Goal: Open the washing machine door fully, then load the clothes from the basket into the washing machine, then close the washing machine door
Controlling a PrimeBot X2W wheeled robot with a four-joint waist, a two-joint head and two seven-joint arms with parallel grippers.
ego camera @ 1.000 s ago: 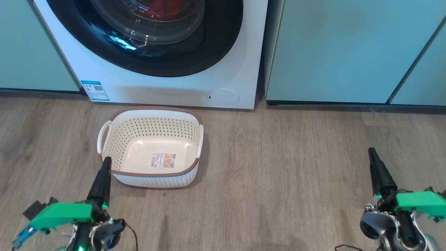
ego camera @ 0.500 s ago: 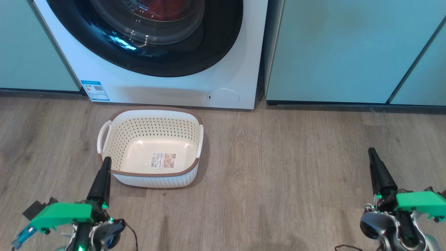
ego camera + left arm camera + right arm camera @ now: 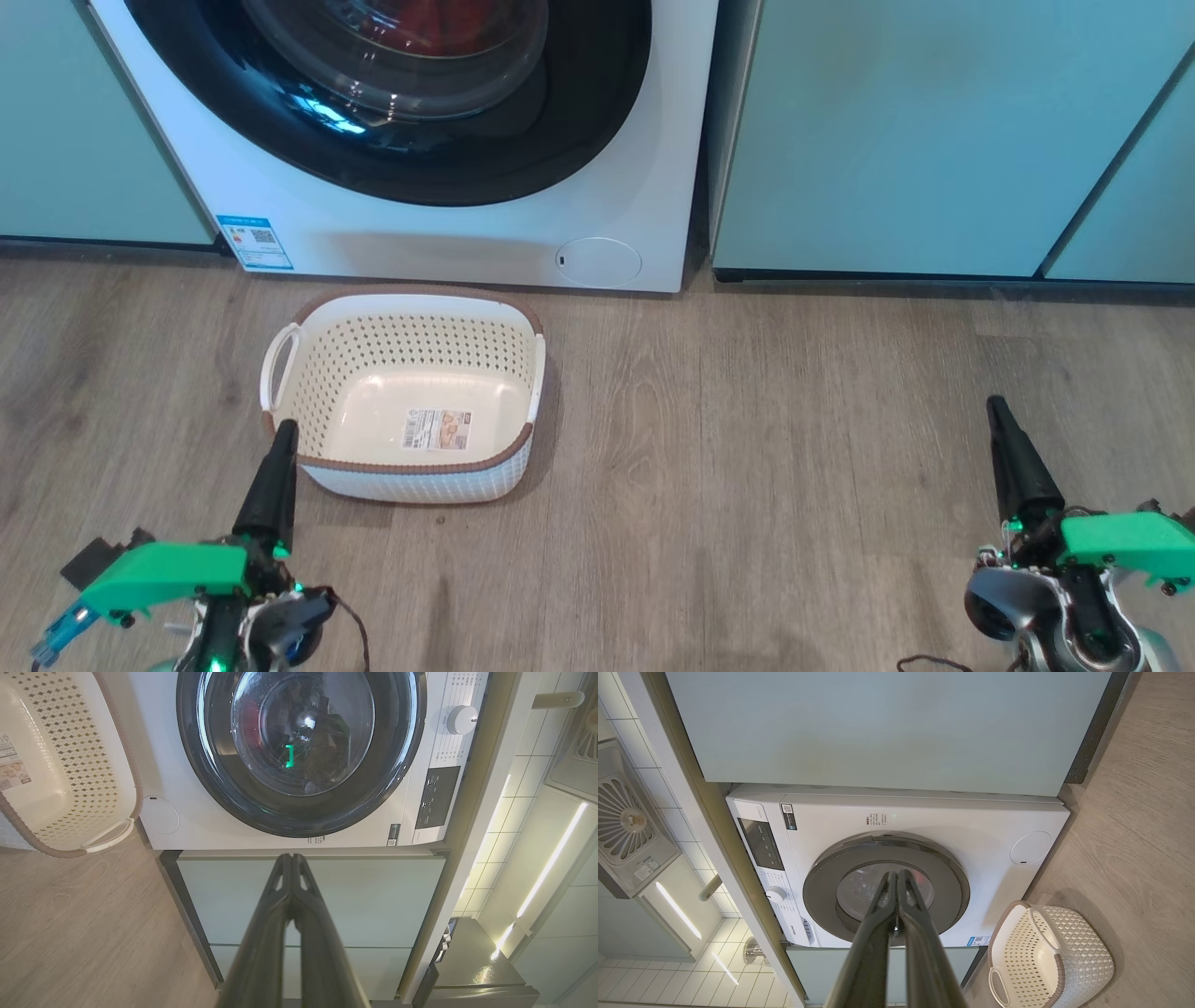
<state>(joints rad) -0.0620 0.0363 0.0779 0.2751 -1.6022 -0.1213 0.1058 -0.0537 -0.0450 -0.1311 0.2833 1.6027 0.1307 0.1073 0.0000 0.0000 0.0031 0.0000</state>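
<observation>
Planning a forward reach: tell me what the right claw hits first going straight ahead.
Likely the door: the right claw, shut, lines up with its glass, nothing between. Depth unclear.

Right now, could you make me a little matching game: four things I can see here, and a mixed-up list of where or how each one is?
Things:
1 basket
2 washing machine door
3 clothes
4 left gripper

States:
A red, behind the glass
B fingers pressed together, holding nothing
C empty, standing on the floor
D closed, black-rimmed

Pairs: 1-C, 2-D, 3-A, 4-B
</observation>
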